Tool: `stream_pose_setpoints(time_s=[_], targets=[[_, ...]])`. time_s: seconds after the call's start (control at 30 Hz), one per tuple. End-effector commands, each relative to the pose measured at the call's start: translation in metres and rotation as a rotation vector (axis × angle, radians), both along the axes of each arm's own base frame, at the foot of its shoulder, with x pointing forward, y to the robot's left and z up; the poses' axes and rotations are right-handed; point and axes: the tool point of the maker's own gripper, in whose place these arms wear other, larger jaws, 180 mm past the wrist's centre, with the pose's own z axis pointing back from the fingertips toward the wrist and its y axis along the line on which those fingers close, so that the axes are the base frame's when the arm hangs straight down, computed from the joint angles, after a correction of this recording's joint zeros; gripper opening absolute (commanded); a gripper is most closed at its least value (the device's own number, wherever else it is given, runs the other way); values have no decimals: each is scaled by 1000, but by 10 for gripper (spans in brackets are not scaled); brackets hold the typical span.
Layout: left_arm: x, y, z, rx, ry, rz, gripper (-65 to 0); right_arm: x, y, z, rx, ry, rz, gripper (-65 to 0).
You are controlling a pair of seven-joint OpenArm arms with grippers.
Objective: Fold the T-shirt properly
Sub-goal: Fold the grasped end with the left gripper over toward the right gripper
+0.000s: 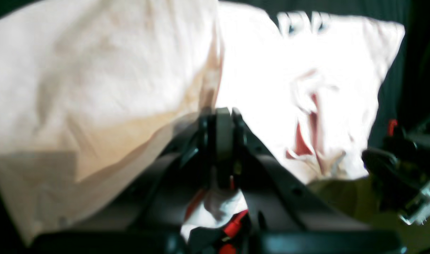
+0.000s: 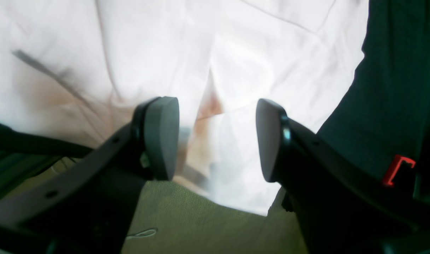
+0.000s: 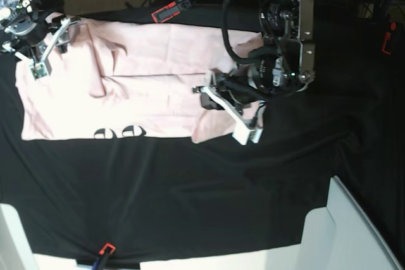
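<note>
The pale pink T-shirt (image 3: 126, 86) lies spread on the black cloth (image 3: 190, 194), with black lettering (image 3: 120, 132) at its near edge. My left gripper (image 3: 207, 98) is at the shirt's right end. In the left wrist view it (image 1: 224, 141) is shut on a fold of the T-shirt (image 1: 95, 88), and pink cloth bunches between the fingers. Lettering (image 1: 303, 24) and red print (image 1: 303, 141) show there. My right gripper (image 3: 52, 49) is over the shirt's far left corner. In the right wrist view it (image 2: 216, 141) is open above the T-shirt (image 2: 165, 53), holding nothing.
A red-and-black clip (image 3: 168, 12) lies at the far edge and another (image 3: 104, 249) at the near edge. White blocks stand at the near right (image 3: 354, 232) and near left (image 3: 12, 232). An olive surface (image 2: 186, 218) shows beyond the shirt's edge.
</note>
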Motion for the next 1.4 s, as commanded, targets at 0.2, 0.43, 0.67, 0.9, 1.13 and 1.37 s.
stream_pose_setpoints(time_s=[0.2, 0.43, 0.67, 0.9, 1.13, 1.37], targets=[[7, -50, 0, -54, -16, -107, -650, 7, -1, 7, -4, -33, 7, -319], [13, -69, -14, -62, 28, -143, -650, 6, 3, 6, 8, -33, 0, -319], [10, -111, -18, -48, -7, -273, -650, 6, 5, 5, 13, -33, 0, -319], [8, -135, -31, -48, 38, -320, -650, 6, 5, 5, 13, -33, 0, -319], [12, -142, -27, -47, 3, -334, -650, 6, 5, 5, 13, -33, 0, -319], [12, -142, -28, -45, 4, -336, -650, 7, 5, 5, 13, -34, 0, -319]])
